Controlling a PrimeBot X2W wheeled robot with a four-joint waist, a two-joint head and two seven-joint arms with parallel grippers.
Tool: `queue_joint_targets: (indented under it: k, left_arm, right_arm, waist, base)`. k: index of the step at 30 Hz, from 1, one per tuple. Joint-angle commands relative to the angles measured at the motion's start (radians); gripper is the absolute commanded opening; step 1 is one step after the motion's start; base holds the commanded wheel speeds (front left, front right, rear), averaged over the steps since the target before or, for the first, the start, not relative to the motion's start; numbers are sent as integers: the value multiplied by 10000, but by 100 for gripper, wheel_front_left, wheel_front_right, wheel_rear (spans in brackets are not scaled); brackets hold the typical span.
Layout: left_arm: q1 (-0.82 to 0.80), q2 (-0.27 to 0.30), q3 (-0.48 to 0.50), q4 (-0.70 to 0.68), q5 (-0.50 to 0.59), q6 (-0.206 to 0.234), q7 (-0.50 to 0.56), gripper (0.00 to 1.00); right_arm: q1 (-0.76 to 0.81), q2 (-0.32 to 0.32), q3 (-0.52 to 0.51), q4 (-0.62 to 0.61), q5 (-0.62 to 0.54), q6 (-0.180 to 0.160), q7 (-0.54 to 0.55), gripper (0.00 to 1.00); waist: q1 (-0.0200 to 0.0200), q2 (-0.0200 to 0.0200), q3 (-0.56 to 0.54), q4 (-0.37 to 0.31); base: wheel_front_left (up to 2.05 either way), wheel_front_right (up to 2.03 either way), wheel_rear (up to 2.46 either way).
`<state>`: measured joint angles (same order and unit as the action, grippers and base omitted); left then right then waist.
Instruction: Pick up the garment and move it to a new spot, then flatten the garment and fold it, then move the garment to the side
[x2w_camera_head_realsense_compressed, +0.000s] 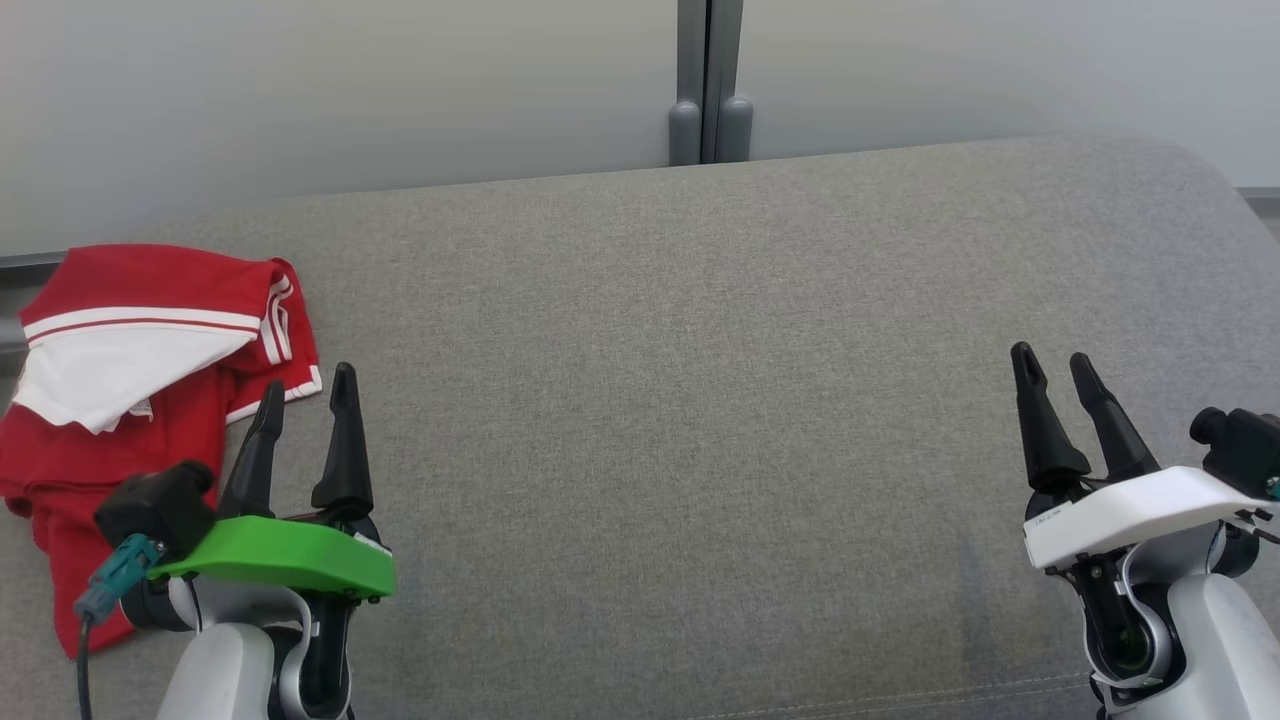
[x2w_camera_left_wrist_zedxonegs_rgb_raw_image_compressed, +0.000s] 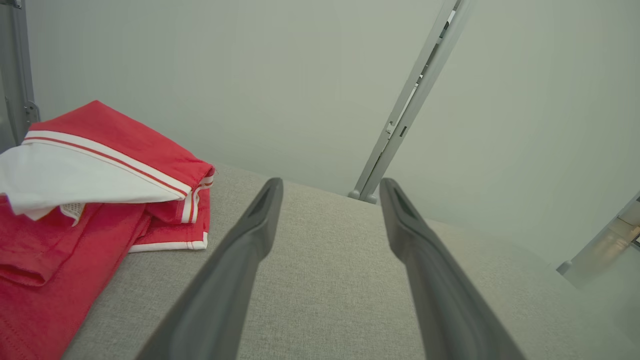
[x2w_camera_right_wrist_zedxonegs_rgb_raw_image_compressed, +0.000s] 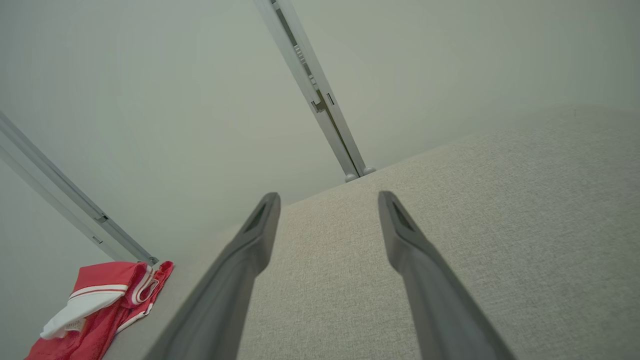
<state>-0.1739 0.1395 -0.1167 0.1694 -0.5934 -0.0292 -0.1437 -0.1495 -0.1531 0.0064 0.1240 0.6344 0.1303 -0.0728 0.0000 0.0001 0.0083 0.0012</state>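
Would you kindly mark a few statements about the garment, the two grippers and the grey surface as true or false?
1. The red and white garment lies bunched at the robot's left end of the grey upholstered surface. True.
2. The left gripper is shut on the garment. False: its jaws stand open and hold nothing; the garment lies beside its fingers.
3. The right gripper is open over bare grey fabric. True.
4. The garment is spread flat in the middle of the surface. False: it is bunched up at the left end, with a white panel folded over the red cloth.
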Motion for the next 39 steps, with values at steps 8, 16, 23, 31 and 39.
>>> queue_joint_targets:
  k: [8, 16, 23, 31, 39]
  left_arm:
    - [-445, 255, -262, 362, 1093, 160, -244, 100]
    - [-533, 213, -380, 847, 1581, 86, -380, 100]
    - [-622, 163, -421, 1115, 1876, 51, -425, 100]
    - [-766, 191, -460, 1338, 2337, 132, -388, 100]
    - [-828, 167, -491, 1489, 2720, 204, -357, 100]
  right_arm:
    - [-305, -60, 95, 203, -1160, 5, -372, 100]
    - [-275, -67, 249, 268, -1890, 4, -630, 100]
    - [-308, -78, 326, 347, -2320, 4, -816, 100]
    - [-319, -16, 302, 512, -2905, 5, -1038, 100]
    - [-381, 64, 312, 755, -3277, 5, -1268, 100]
  waist:
    - [0, -1, 23, -38]
    - [0, -1, -51, -23]
    - [0, -1, -73, -7]
    - [0, -1, -77, -14]
    - [0, -1, -75, -21]
  base:
    - [0, 0, 0]
    - [0, 0, 0]
    - [0, 0, 0]
    - [0, 0, 0]
    - [0, 0, 0]
